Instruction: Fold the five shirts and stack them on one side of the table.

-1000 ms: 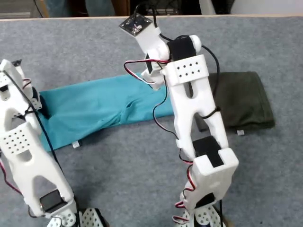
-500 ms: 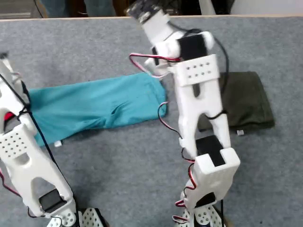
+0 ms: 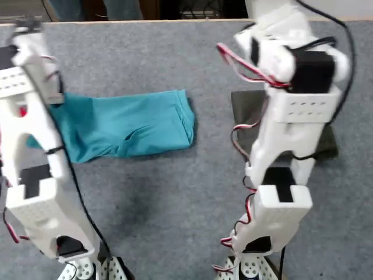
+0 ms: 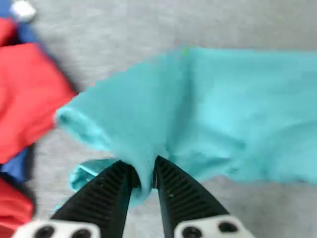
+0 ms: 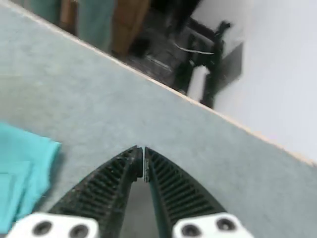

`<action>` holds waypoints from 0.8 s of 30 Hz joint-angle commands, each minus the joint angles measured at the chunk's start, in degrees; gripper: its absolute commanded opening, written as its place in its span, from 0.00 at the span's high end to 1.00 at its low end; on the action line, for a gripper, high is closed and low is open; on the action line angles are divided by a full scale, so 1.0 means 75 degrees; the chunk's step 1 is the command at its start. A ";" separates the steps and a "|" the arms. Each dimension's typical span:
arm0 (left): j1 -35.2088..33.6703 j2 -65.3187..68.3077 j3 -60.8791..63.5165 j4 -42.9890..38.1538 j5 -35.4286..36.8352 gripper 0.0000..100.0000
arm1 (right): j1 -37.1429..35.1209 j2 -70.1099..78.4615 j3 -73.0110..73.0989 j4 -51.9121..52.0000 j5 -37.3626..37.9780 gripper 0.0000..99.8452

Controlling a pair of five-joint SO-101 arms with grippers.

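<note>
On the grey table [image 3: 175, 198] lie a teal shirt [image 3: 134, 125], one end at the left tool [image 4: 143, 171], red cloth [image 4: 29, 94] near that tool, and a dark green shirt [image 3: 245, 108] farther off.

No readable text, label or number anywhere.

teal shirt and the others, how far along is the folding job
Done: one dark green shirt lies folded at the right of the table. In hand: the left tool is shut on an end of the teal shirt, a long strip so far; the right tool is shut, empty. Left: finishing and stacking the teal one, then the red cloth beside it.
</note>
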State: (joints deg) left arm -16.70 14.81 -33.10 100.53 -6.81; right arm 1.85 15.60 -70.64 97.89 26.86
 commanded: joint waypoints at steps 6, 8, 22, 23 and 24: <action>0.2186 -0.0610 0.0264 -0.0047 0.0856 0.97 | 0.1395 -0.0416 -0.0053 -0.0152 0.0012 0.99; 0.2690 -0.0610 0.0287 -0.0223 0.1137 0.97 | 0.1512 -0.0440 -0.0053 -0.0152 0.0012 0.99; 0.4718 0.0316 0.0275 -0.2391 0.2778 0.97 | 0.1606 -0.0486 -0.0064 -0.0152 0.0012 0.99; 0.4777 0.0469 0.0264 -0.2415 0.2813 0.97 | 0.1606 -0.0486 -0.0064 -0.0152 0.0012 0.99; 0.4800 0.0598 0.0240 -0.2426 0.2813 0.97 | 0.1606 -0.0486 -0.0064 -0.0152 0.0012 0.99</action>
State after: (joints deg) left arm 17.93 18.51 -30.64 83.91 12.97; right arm 13.54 14.81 -70.64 97.89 26.86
